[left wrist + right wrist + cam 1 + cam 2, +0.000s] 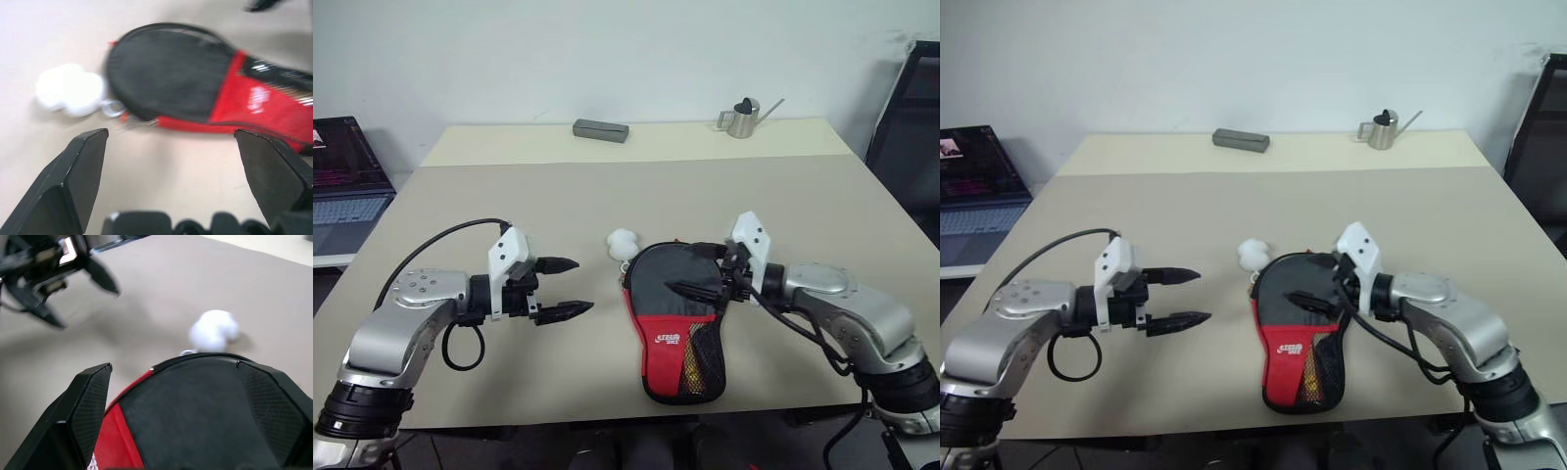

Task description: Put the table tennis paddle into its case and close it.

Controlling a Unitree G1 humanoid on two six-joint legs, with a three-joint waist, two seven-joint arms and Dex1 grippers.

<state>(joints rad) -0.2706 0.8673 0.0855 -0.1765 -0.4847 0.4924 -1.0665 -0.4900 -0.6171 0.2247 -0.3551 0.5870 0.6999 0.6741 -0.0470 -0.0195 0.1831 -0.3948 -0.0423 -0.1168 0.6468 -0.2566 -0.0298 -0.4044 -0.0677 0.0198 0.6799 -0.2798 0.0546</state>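
A paddle-shaped soft black fabric case (677, 323) with a red logo panel and black mesh lies flat on the beige tabletop (607, 196), right of centre in the lower half of the head view. Its long axis runs up and down the frame: the round end points toward the far edge, the narrow mesh end toward the near edge. A white fluffy pompom charm (623, 242) hangs off the round end at its upper left, just beside the rim.

The paddle itself I cannot make out; the case looks filled and flat, so I judge it may be inside.

The pouch should be light and floppy, its cloth likely to bunch if pushed, so steadying the body while taking the small zipper pull seems wisest.

The left pincer (563, 287) hovers wide and empty, left of the case. The right pincer (697, 270) stands wide over the round end, gripping nothing.
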